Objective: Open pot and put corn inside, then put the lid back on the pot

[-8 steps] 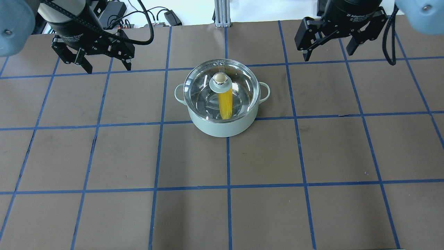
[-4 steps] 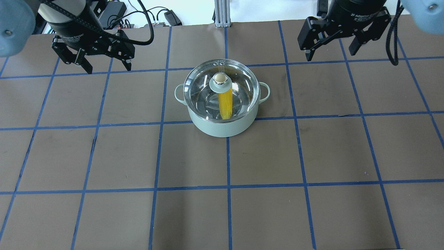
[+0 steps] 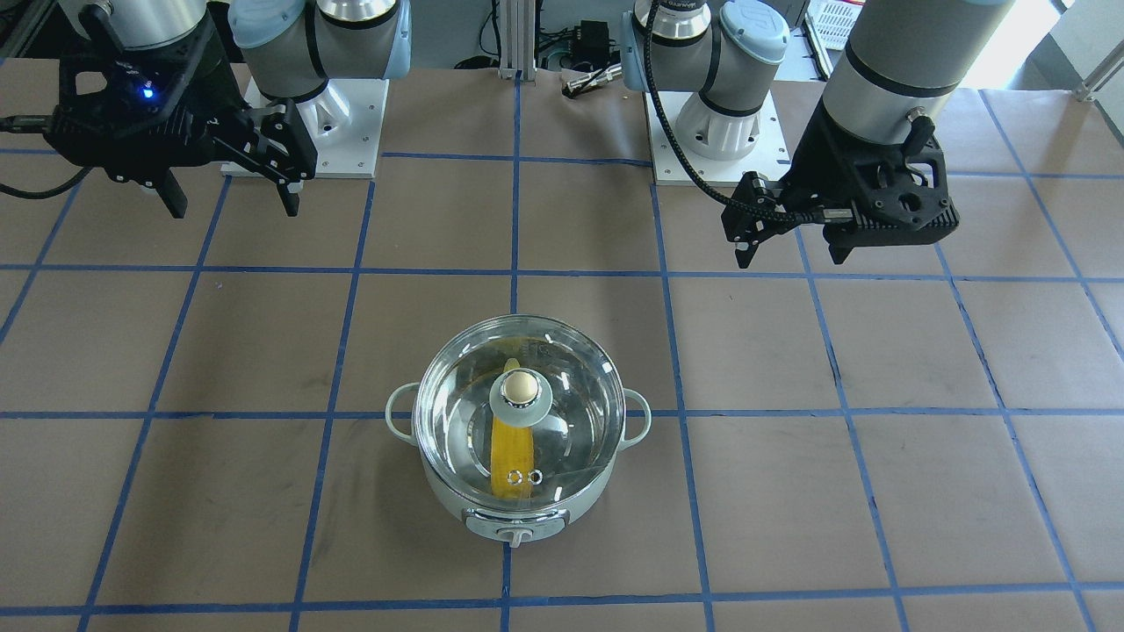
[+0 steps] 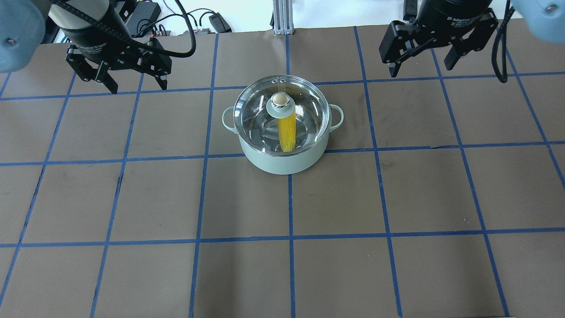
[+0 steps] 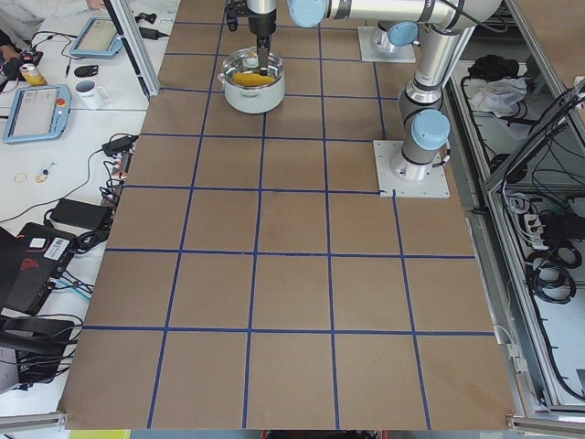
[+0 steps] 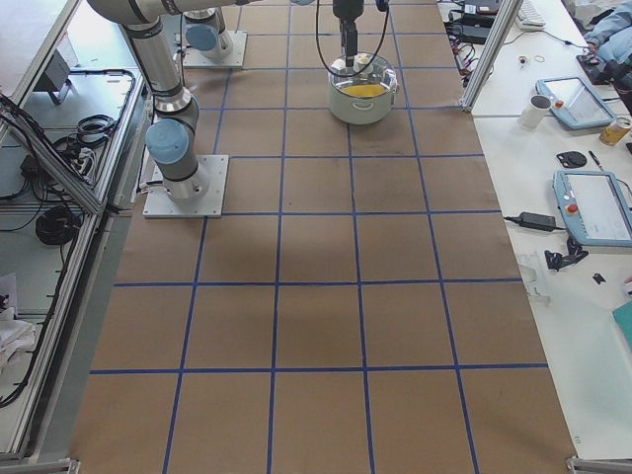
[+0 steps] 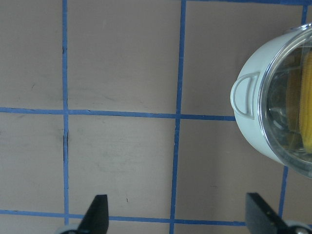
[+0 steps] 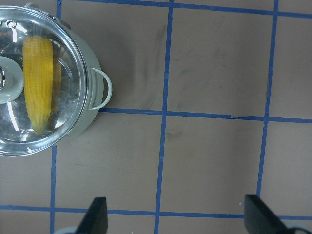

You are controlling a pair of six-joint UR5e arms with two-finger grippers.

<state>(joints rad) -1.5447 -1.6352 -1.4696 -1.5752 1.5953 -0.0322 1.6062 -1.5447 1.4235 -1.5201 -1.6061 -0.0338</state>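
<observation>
While the bright yellow ear of corn (image 4: 287,130) lay inside the round mint-green pot (image 4: 287,164) under the clear glass dome lid (image 4: 309,106), left tool (image 4: 137,88) and right tool (image 4: 419,70) hung spread, empty; only risk imo was a crooked lid slipping.

Six viewpoints, pot (image 4: 282,165) in each

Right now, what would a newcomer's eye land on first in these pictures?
The bright yellow corn stands out first, lying inside the mint-green pot at the middle of the blue-gridded table. It shows through the clear glass lid seated on the pot. Next come the left gripper and the right gripper, both open and empty, hanging above the table on either side, well apart from the pot.
</observation>
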